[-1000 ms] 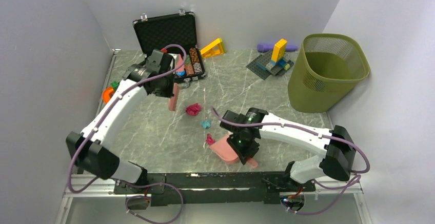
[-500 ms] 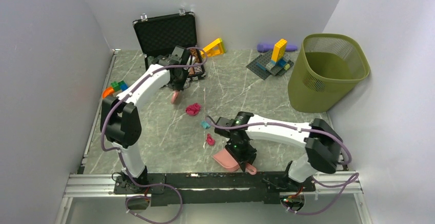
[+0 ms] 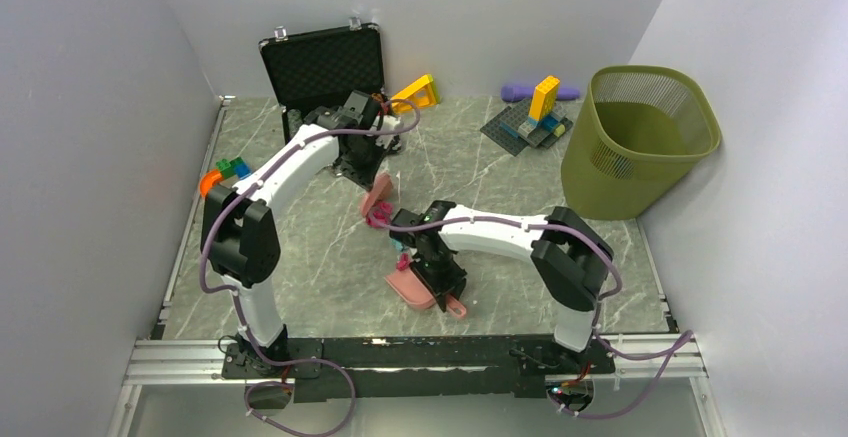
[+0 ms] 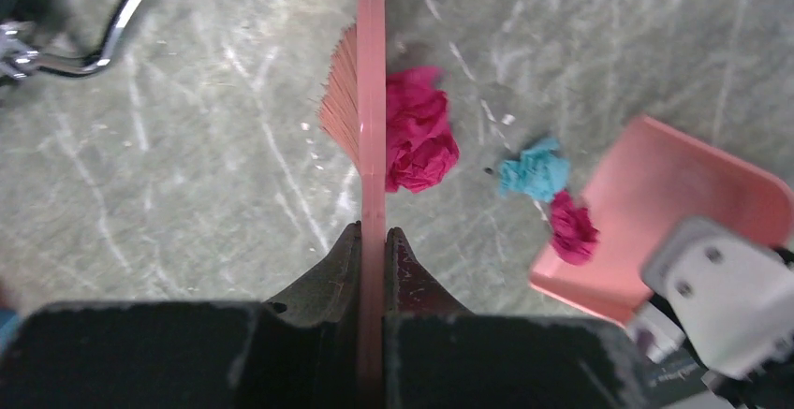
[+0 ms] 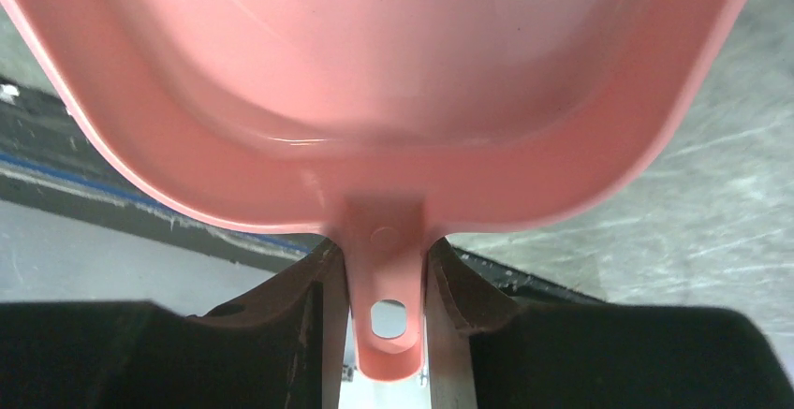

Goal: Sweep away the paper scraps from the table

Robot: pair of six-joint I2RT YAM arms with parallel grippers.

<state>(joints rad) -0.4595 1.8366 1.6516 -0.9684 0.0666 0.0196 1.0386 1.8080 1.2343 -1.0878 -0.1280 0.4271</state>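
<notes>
While left jaws clamp brush (image 4: 372, 100), right jaws dustpan (image 5: 393, 100), lavender-walled marble table (image 3: 310, 257) bears perhaps three scraps (image 4: 421, 142).

On the bench (image 3: 300, 267), the brush (image 3: 377, 197) stands against the rear of the largest of three scraps (image 4: 421, 142). The other two lie between it and the dustpan (image 3: 410, 289) nearer the front, one touching its lip. A case (image 3: 322, 67) sits rear left, blocks (image 3: 535, 117) rear centre, and a bin (image 3: 640, 137) far right.
</notes>
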